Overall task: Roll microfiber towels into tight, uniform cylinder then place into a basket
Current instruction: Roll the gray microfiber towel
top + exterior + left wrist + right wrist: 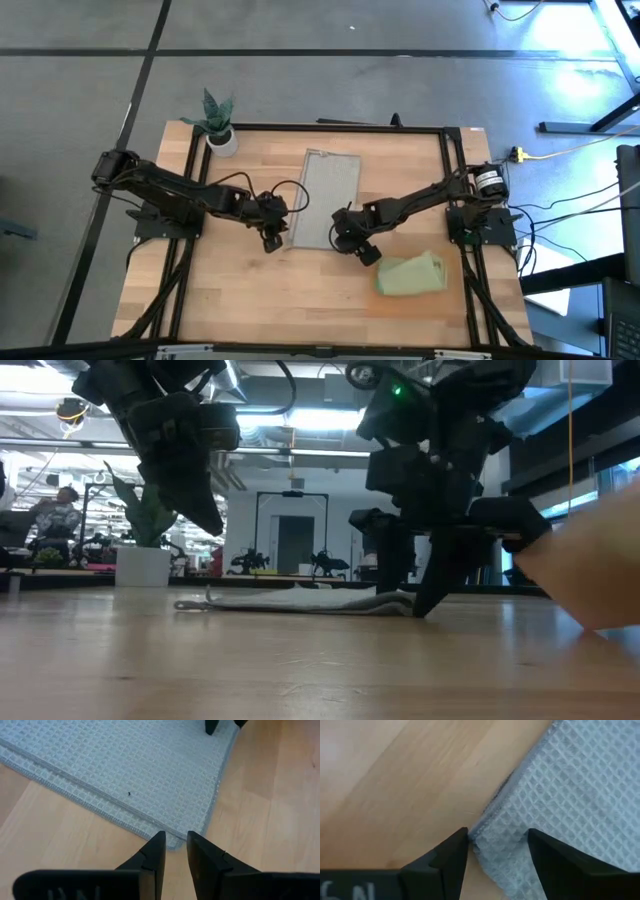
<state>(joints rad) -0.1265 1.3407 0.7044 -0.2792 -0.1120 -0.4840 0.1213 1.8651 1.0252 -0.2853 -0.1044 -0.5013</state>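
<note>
The pale grey towel [330, 200] lies spread flat in the middle of the table, one short edge toward the near side. My left gripper [175, 836] hovers above its near left corner [172, 844], its fingers a narrow gap apart with nothing between them. My right gripper [497, 832] stands open and low, one finger on each side of the near right corner [492, 847]. The sage green towel [410, 273] lies bundled near the table's right edge. I cannot make out the basket against the tabletop. My right gripper comes down steeply from above at the grey towel's near right corner [490, 845], which lies in the gap between its open fingers. In the low view its fingertips [420, 608] reach table level at the towel's end. Whether they touch the cloth I cannot tell.
A small potted plant [218, 125] stands at the far left corner. Black frame rails [455, 180] run along the table's left, right and far sides. Bare wood [300, 300] spreads along the near side. A person [58, 510] sits in the room far behind the table.
</note>
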